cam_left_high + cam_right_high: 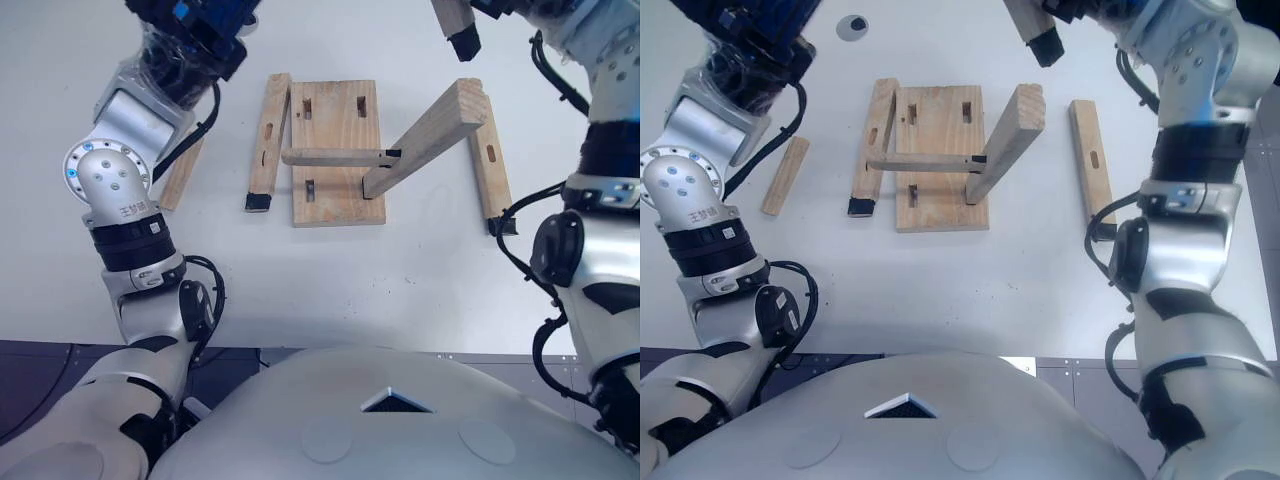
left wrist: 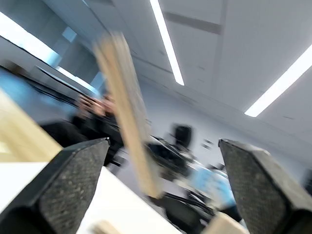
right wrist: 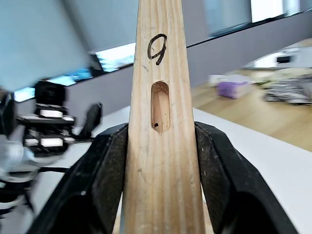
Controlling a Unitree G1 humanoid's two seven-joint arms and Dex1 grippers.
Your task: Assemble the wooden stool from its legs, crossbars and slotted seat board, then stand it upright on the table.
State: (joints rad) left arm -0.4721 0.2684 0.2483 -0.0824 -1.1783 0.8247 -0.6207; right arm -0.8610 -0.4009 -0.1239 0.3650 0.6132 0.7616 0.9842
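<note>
Desk point(image 1: 400, 270) layout as I see it.
Seat board point(image 1: 335, 125) central; left leg point(image 1: 268, 140) just beside its left edge, right leg point(image 1: 490, 165) apart on its right; standing leg point(image 1: 425, 140) on the board, crossbar point(image 1: 330, 157) jutting left from it.

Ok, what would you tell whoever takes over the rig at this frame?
Right pincer: shut on a held leg, raised at far right.
Left pincer: open, empty.
Seat board lies flat; standing leg leans in its slot, long crossbar plugged into its side.
Left spare leg and right spare leg lie flat beside the board; short crossbar lies farther left.
Done: one leg, one crossbar.
To do: three legs, other crossbars, standing it upright.
</note>
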